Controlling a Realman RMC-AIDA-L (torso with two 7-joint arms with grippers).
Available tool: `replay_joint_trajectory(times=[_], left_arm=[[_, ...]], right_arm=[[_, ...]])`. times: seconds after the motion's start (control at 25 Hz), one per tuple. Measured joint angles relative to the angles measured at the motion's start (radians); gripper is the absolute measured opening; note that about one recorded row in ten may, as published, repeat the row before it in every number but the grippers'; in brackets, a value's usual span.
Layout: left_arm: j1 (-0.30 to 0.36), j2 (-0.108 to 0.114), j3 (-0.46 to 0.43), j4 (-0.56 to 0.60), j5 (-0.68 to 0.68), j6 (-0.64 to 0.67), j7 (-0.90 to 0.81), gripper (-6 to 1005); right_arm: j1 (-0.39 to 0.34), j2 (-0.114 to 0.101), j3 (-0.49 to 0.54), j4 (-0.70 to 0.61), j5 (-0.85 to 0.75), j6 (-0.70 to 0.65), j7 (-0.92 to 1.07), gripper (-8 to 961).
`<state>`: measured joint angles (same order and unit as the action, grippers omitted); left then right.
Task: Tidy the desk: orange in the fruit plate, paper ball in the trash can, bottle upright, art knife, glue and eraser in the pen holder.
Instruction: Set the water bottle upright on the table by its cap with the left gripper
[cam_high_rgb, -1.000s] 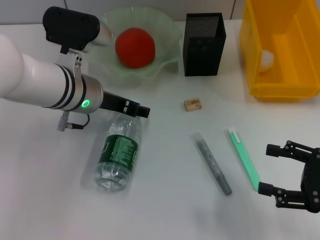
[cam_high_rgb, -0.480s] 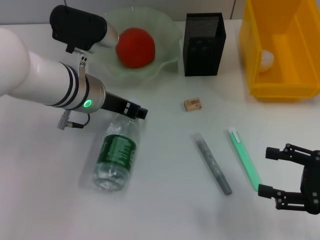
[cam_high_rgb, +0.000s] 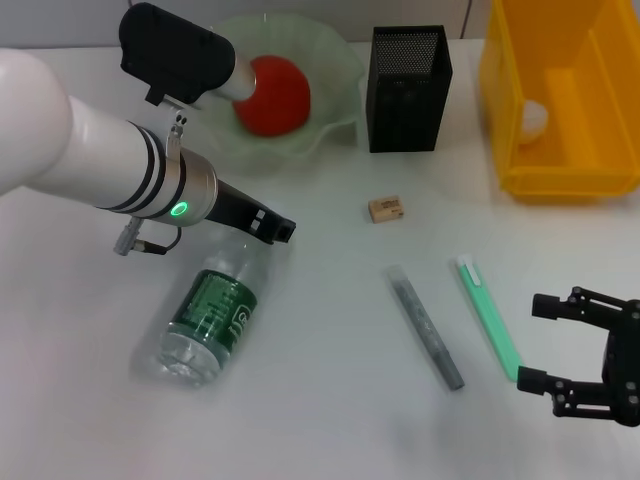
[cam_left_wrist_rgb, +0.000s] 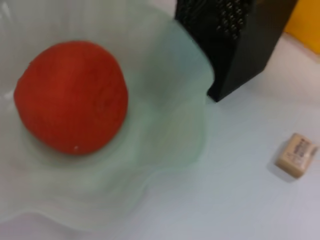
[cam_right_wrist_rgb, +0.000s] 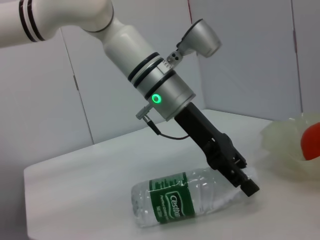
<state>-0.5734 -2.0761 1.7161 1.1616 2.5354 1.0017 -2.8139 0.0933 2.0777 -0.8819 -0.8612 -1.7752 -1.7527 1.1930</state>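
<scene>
The bottle (cam_high_rgb: 205, 315) lies on its side on the white desk, label up, its cap end hidden under my left gripper (cam_high_rgb: 272, 228), which is closing on the neck. The right wrist view shows the bottle (cam_right_wrist_rgb: 180, 205) and that gripper (cam_right_wrist_rgb: 239, 176) side on. The orange (cam_high_rgb: 277, 93) rests in the fruit plate (cam_high_rgb: 335, 128). A paper ball (cam_high_rgb: 535, 118) sits inside the trash can (cam_high_rgb: 560, 178). The eraser (cam_high_rgb: 385, 208), a grey stick (cam_high_rgb: 426, 328) and a green art knife (cam_high_rgb: 488, 317) lie on the desk. My right gripper (cam_high_rgb: 535, 340) hangs open beside the knife's near end.
The pen holder (cam_high_rgb: 408, 90) stands between the fruit plate and the trash can. In the left wrist view I see the orange (cam_left_wrist_rgb: 70, 97), the fruit plate (cam_left_wrist_rgb: 170, 145), the pen holder (cam_left_wrist_rgb: 235, 40) and the eraser (cam_left_wrist_rgb: 296, 155).
The bottle has swung round on the desk, its base sliding to the left while its neck stays at my left gripper. The left arm has turned slightly. The right gripper has not moved.
</scene>
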Motion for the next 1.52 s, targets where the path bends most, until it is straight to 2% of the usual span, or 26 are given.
replay_joint_trajectory(times=[0.16,0.2,0.28,0.36,0.44,0.48,0.52,0.56,0.64,0.68,0.72,0.76,0.8,0.84,0.96,1.0,1.04,1.24,1.28,1.32,1.52], left_arm=[[0.071,0.003,-0.004,0.128,-0.027,0.017,0.104,472],[0.071,0.003,-0.004,0.128,-0.027,0.017,0.104,472],[0.139,0.004,-0.032,0.226,-0.101,0.018,0.246,472],[0.19,0.005,-0.065,0.265,-0.168,0.018,0.344,471],[0.19,0.005,-0.065,0.265,-0.168,0.018,0.344,470],[0.24,0.006,-0.125,0.278,-0.291,0.021,0.516,469],[0.24,0.006,-0.125,0.278,-0.291,0.021,0.516,469],[0.266,0.007,-0.173,0.263,-0.399,0.027,0.653,469],[0.266,0.007,-0.173,0.263,-0.399,0.027,0.653,468],[0.281,0.008,-0.211,0.247,-0.465,0.037,0.734,467],[0.281,0.008,-0.211,0.247,-0.465,0.037,0.734,467],[0.296,0.008,-0.301,0.183,-0.613,0.099,0.919,467],[0.296,0.008,-0.301,0.183,-0.613,0.099,0.919,466],[0.298,0.008,-0.338,0.146,-0.676,0.125,0.996,466],[0.298,0.008,-0.338,0.146,-0.676,0.125,0.996,464],[0.299,0.008,-0.42,0.054,-0.786,0.172,1.125,464],[0.296,0.008,-0.453,0.012,-0.825,0.194,1.184,463],[0.293,0.008,-0.473,-0.015,-0.845,0.203,1.218,456],[0.284,0.009,-0.527,-0.074,-0.879,0.232,1.277,455],[0.285,0.009,-0.543,-0.079,-0.897,0.256,1.301,455],[0.292,0.009,-0.557,-0.091,-0.92,0.277,1.324,452]], right_arm=[[-0.002,-0.001,0.006,-0.009,-0.001,-0.001,0.007,845],[-0.002,-0.001,0.007,-0.009,-0.001,-0.001,0.008,845],[-0.001,-0.001,0.008,-0.009,-0.001,-0.001,0.01,845],[-0.001,-0.001,0.008,-0.009,-0.001,-0.001,0.01,845],[0.0,-0.001,0.008,-0.009,-0.001,-0.001,0.01,845],[0.004,-0.001,0.008,-0.009,-0.001,-0.001,0.011,845],[0.006,-0.001,0.008,-0.009,-0.001,-0.001,0.013,845],[0.006,-0.001,0.008,-0.009,-0.001,-0.001,0.013,845],[0.01,-0.001,0.008,-0.011,-0.003,0.0,0.022,845],[0.012,-0.001,0.008,-0.013,-0.006,0.0,0.027,845],[0.014,0.0,0.008,-0.019,-0.009,0.0,0.031,845],[0.015,0.001,0.008,-0.023,-0.012,0.0,0.033,845],[0.017,0.001,0.008,-0.026,-0.013,0.0,0.035,845],[0.019,0.002,0.008,-0.027,-0.013,-0.001,0.037,845],[0.026,0.002,0.005,-0.029,-0.014,-0.001,0.048,845],[0.028,0.002,0.003,-0.029,-0.014,-0.001,0.051,845],[0.031,0.002,0.002,-0.029,-0.014,-0.001,0.053,845],[0.039,0.001,-0.001,-0.03,-0.015,-0.001,0.06,845],[0.039,0.001,-0.002,-0.031,-0.015,-0.001,0.06,845],[0.039,0.001,-0.002,-0.031,-0.015,-0.001,0.06,845],[0.04,0.001,-0.002,-0.032,-0.015,-0.001,0.06,845]])
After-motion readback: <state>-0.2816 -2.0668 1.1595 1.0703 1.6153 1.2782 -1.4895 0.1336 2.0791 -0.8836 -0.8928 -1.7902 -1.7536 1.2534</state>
